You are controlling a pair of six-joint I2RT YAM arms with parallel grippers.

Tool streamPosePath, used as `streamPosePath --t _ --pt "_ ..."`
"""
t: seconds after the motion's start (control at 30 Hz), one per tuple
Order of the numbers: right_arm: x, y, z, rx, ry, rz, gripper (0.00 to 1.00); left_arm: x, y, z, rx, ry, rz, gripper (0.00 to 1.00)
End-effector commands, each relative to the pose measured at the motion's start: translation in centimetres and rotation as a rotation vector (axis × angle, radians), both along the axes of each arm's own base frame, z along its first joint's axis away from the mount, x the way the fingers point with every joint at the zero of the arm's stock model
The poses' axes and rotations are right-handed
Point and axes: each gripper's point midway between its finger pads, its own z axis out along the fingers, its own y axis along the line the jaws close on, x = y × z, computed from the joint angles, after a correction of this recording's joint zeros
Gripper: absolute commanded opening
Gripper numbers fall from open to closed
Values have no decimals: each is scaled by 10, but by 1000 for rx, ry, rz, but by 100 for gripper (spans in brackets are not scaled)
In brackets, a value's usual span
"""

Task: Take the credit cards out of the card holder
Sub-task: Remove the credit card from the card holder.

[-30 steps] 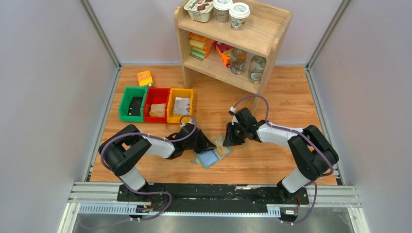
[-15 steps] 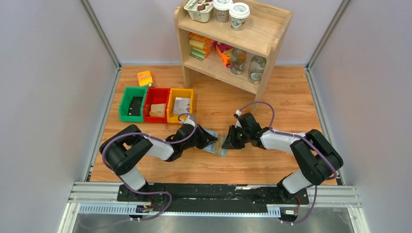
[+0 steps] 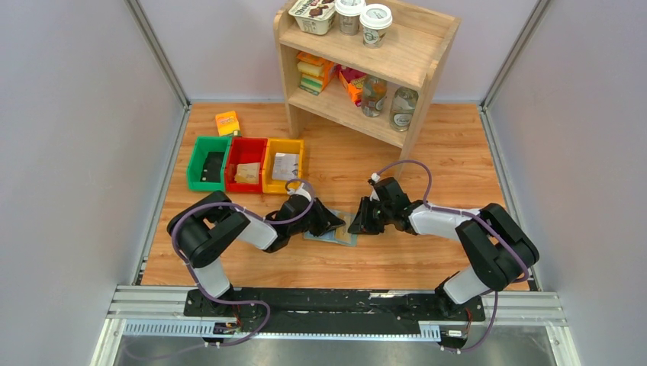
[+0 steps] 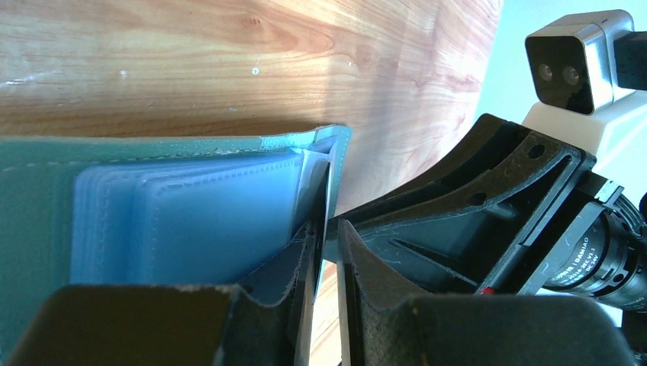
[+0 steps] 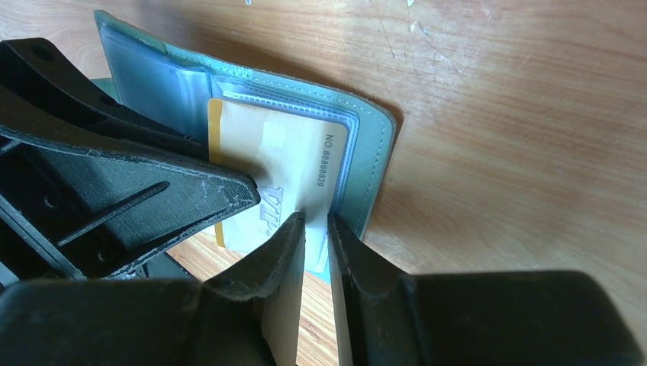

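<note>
Card holder (image 3: 340, 236) lies open near the middle of the wooden table (image 3: 458, 145), between our two grippers.

Pale grey walls (image 3: 76, 152) close the table in on the left, back and right. A wooden shelf unit (image 3: 416, 57) stands at the back, with cups and a tub on top and jars and packets on the board below. A metal rail (image 3: 343, 305) runs along the near edge under our arm bases.

Left of centre, a green bin (image 3: 206, 185), a red bin (image 3: 243, 187) and a yellow bin (image 3: 276, 188) stand side by side, each with something in it. An orange packet (image 3: 227, 122) lies on the wood just behind the green bin.

Our left gripper (image 4: 328, 229) meets the card holder from the left. Its fingers are nearly together, with a thin blue-grey pocket panel pinched between them.

Our right gripper (image 5: 314, 219) comes in from the right, its fingers around the outer edge of the card holder, beside a cream card (image 5: 267, 145). The card bears a printed number and lies over the clear pockets inside the sage-green border.
</note>
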Motion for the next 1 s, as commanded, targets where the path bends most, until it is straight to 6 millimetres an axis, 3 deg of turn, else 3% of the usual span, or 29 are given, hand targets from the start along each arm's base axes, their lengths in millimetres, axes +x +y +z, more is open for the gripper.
streamPosePath --t 0.0,0.23,0.53,0.97 --pt "-12 -6 -15 -44 40 -5 25 -2 -16 19 -43 -49 -67 23" --pt "-12 -10 -19 -68 52 -16 25 2 -9 38 -84 -78 -37 15" --pt "-13 -10 -27 -84 69 -14 25 0 1 53 -59 -107 -32 13" --pt "-12 -12 -28 -96 69 -23 25 -11 26 30 134 -37 -24 8"
